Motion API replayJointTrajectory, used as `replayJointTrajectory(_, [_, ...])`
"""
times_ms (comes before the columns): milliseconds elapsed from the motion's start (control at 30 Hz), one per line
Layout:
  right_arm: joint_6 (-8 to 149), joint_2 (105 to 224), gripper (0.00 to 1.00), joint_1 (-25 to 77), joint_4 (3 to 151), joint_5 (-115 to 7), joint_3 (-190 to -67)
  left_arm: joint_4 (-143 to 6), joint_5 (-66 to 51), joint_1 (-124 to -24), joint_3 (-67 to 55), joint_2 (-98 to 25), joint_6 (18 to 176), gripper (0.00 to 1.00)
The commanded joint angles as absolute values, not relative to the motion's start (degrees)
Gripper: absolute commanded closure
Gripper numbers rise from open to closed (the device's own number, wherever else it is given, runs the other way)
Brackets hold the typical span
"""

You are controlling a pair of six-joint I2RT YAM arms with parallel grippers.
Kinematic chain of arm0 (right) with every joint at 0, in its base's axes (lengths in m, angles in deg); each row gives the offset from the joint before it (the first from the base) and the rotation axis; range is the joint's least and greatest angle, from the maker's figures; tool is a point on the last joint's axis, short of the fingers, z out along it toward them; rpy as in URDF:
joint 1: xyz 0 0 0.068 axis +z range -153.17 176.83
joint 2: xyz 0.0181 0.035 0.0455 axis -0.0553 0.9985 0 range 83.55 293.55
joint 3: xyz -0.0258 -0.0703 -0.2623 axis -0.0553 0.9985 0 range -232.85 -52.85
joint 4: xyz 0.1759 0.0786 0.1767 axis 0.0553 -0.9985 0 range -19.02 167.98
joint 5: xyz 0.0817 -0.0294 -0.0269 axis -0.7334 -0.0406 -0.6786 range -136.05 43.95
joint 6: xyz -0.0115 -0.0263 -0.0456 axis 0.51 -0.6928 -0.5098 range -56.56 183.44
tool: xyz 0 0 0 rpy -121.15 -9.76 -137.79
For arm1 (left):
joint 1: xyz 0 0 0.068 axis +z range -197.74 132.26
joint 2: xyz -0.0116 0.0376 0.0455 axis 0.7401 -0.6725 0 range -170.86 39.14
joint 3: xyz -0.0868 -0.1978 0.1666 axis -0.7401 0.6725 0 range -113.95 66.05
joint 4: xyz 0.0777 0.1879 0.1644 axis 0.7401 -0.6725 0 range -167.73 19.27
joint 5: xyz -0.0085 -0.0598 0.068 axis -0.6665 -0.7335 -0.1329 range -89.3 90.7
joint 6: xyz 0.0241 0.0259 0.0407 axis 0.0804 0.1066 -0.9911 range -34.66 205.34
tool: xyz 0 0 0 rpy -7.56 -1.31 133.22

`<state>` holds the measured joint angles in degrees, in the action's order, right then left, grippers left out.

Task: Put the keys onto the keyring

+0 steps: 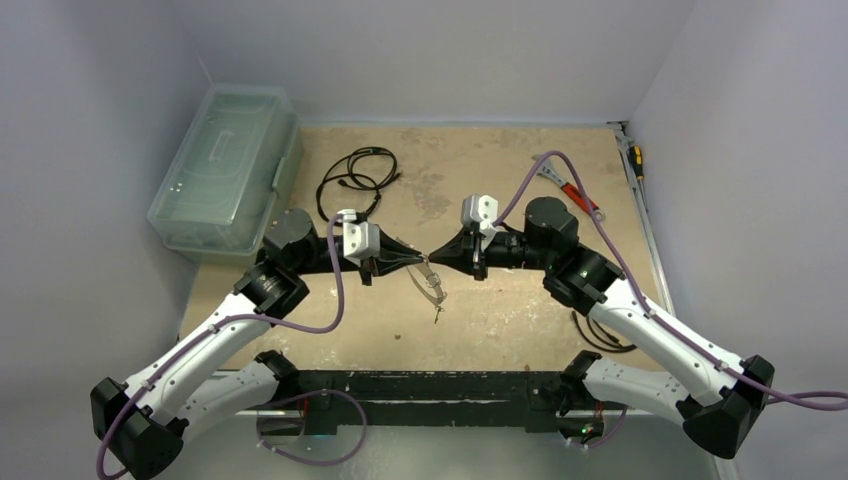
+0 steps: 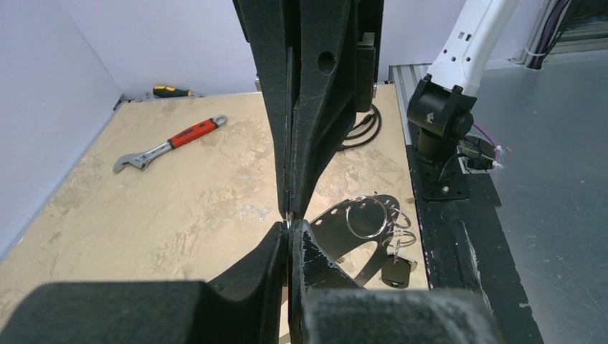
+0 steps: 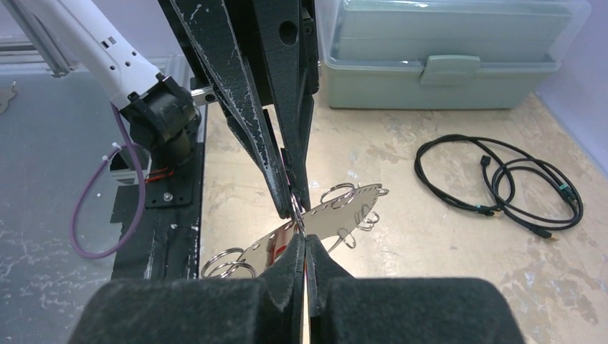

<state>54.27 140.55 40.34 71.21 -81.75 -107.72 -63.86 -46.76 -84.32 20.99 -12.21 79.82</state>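
My left gripper (image 1: 418,258) and right gripper (image 1: 436,256) meet tip to tip above the table's middle, both shut. The keyring (image 1: 432,283), a thin metal band with holes and several split rings, hangs below the left fingertips. It shows dark in the left wrist view (image 2: 373,215) and shiny in the right wrist view (image 3: 337,215). A dark-headed key (image 2: 396,271) dangles from its rings. My left gripper (image 2: 289,228) pinches a small silver ring. My right gripper (image 3: 302,240) is shut on a thin piece with a red sliver between its fingers; the red tag itself is hidden.
A red-handled wrench (image 1: 572,190) and a screwdriver (image 1: 635,160) lie at the back right. A coiled black cable (image 1: 355,175) lies at the back centre. A clear plastic box (image 1: 225,170) stands at the back left. Another black cable (image 1: 600,335) lies by the right arm's base.
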Motion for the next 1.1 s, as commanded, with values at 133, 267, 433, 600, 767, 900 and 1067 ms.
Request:
replayJointTrajectory(133, [54.47,140.07,1.0,40.51,72.28,-81.65,-106.64,-58.35,-46.26,-84.65,21.7,-10.6,81.1,1.0])
replayJointTrajectory(267, [54.47,140.05,0.95,40.51,72.83,-81.73,-106.96,-58.07,-46.49,-84.65,21.75,-10.86,81.29,1.0])
replayJointTrajectory(433, [54.98,139.63,0.7,40.5,74.74,-82.87,-106.73,-57.85,-46.74,-84.62,21.77,-10.91,81.52,1.0])
replayJointTrajectory(600, [55.51,140.45,0.69,40.51,76.22,-84.48,-106.68,-57.66,-46.94,-84.65,21.84,-10.87,81.73,1.0])
replayJointTrajectory(767, [55.78,141.18,0.7,40.51,77.63,-85.15,-106.72,-57.5,-47.2,-84.65,21.9,-10.96,81.9,1.0])
replayJointTrajectory(900, [55.79,142.03,0.71,40.51,77.76,-85.57,-106.89,-57.21,-47.38,-84.61,22.01,-10.85,82.13,1.0])
replayJointTrajectory(1067, [55.7,142.94,0.74,40.51,77.78,-85.69,-106.81,-57.11,-47.29,-84.61,22.19,-10.61,82.18,1.0])
